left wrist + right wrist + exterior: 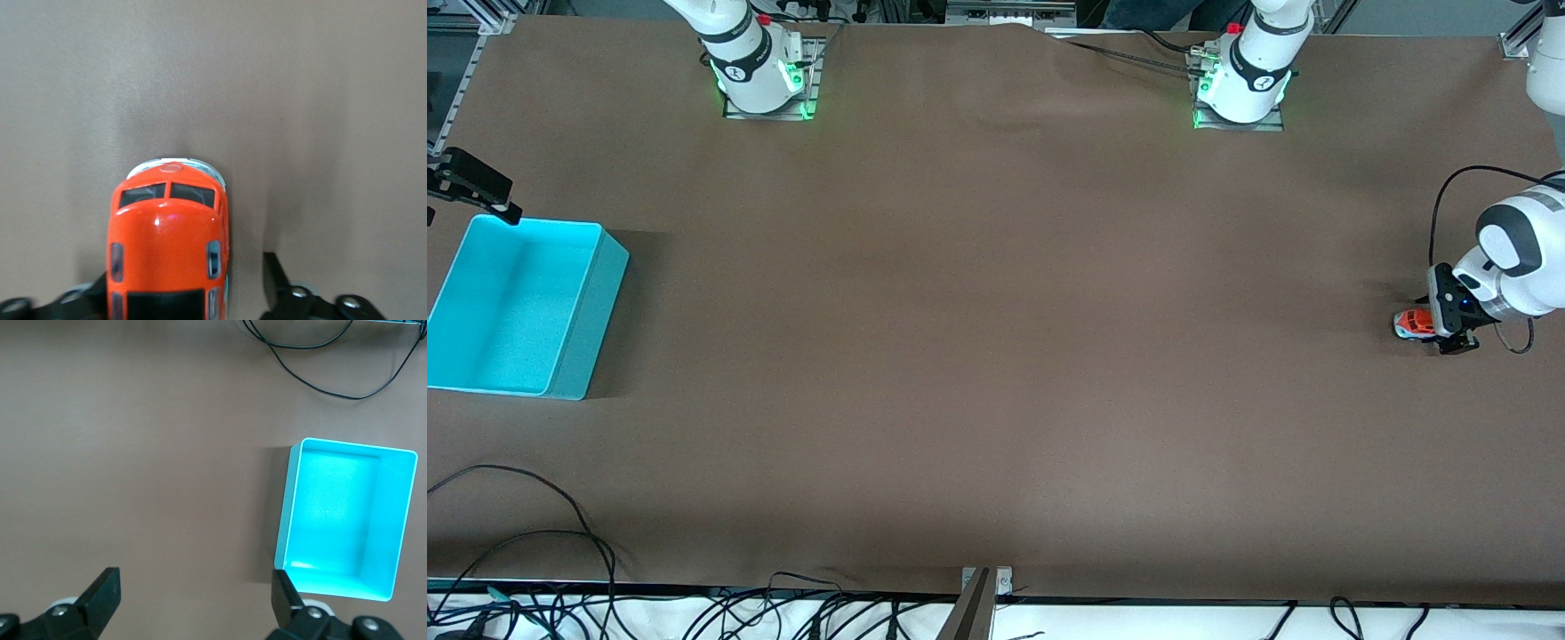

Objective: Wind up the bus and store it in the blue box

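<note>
The bus [1413, 324], a small orange-red toy, stands on the table at the left arm's end. My left gripper [1438, 332] is down at the table with its fingers on either side of the bus's rear. In the left wrist view the bus [170, 240] sits between the open fingers, and one finger [276, 280] stands a little apart from its side. The blue box [516, 302] is a turquoise bin, empty, at the right arm's end. My right gripper [473, 186] hangs open and empty by the box's rim. In the right wrist view the gripper [193, 593] has the box [293, 513] to one side.
The brown table mat [996, 356] lies bare between the bus and the box. Black cables [560, 569] run along the table edge nearest the front camera. The arm bases [760, 71] stand at the edge farthest from it.
</note>
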`<act>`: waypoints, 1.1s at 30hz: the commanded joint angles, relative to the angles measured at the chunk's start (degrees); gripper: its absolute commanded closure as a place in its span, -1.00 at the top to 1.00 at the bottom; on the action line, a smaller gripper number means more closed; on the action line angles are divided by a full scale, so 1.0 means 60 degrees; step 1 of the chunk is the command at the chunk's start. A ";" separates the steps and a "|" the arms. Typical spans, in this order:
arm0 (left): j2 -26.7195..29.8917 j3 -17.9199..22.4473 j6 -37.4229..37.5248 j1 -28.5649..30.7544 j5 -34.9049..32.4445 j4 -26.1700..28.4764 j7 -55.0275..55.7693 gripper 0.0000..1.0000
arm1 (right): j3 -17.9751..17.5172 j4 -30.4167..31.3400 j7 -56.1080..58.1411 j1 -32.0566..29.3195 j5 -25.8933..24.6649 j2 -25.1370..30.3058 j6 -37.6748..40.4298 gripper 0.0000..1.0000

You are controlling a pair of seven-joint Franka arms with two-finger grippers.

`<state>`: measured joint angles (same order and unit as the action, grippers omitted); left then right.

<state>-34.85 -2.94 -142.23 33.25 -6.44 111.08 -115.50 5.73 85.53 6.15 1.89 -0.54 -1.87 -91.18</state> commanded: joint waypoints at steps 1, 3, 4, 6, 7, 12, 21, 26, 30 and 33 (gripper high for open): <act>-0.0139 -0.0052 0.0120 0.0025 0.0092 -0.0247 0.0045 1.00 | -0.0031 -0.0120 -0.0072 0.0022 0.0134 0.0019 0.0021 1.00; 0.0109 -0.0067 0.0397 -0.0004 0.0092 -0.0247 0.0060 1.00 | -0.0032 -0.0120 -0.0072 0.0007 0.0134 0.0033 0.0050 1.00; 0.0241 -0.0082 0.0544 -0.0062 0.0078 -0.0247 0.0074 1.00 | -0.0032 -0.0120 -0.0072 0.0022 0.0134 0.0033 0.0065 1.00; 0.0578 -0.0067 0.0881 -0.0252 0.0049 -0.0247 0.0147 1.00 | -0.0017 -0.0120 -0.0058 0.0007 0.0134 0.0033 0.0035 1.00; 0.0739 -0.0067 0.1071 -0.0326 0.0034 -0.0276 0.0220 1.00 | -0.0002 -0.0120 -0.0058 0.0007 0.0134 0.0033 0.0021 1.00; 0.1282 -0.0082 0.2388 -0.0487 0.0004 -0.0715 0.0470 1.00 | 0.0012 -0.0120 -0.0072 0.0007 0.0134 0.0033 0.0021 1.00; 0.1488 -0.0111 0.4236 -0.1014 0.0004 -0.2121 0.0908 1.00 | -0.0017 -0.0120 -0.0072 0.0022 0.0134 0.0033 0.0021 1.00; 0.1488 -0.0111 0.4617 -0.1410 0.0033 -0.2795 0.1553 1.00 | -0.0017 -0.0120 -0.0072 0.0007 0.0134 0.0033 0.0021 1.00; 0.1488 -0.0155 0.4910 -0.1863 0.0078 -0.3322 0.1890 1.00 | -0.0017 -0.0120 -0.0102 0.0022 0.0134 0.0033 0.0021 1.00; 0.1502 -0.0170 0.5130 -0.2200 0.0063 -0.3630 0.2270 1.00 | -0.0017 -0.0120 -0.0102 0.0022 0.0134 0.0033 0.0021 1.00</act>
<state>-25.30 -4.09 -115.12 23.38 -6.45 93.86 -105.56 5.54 85.50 6.15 1.90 -0.54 -1.84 -91.20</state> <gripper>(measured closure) 0.000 0.000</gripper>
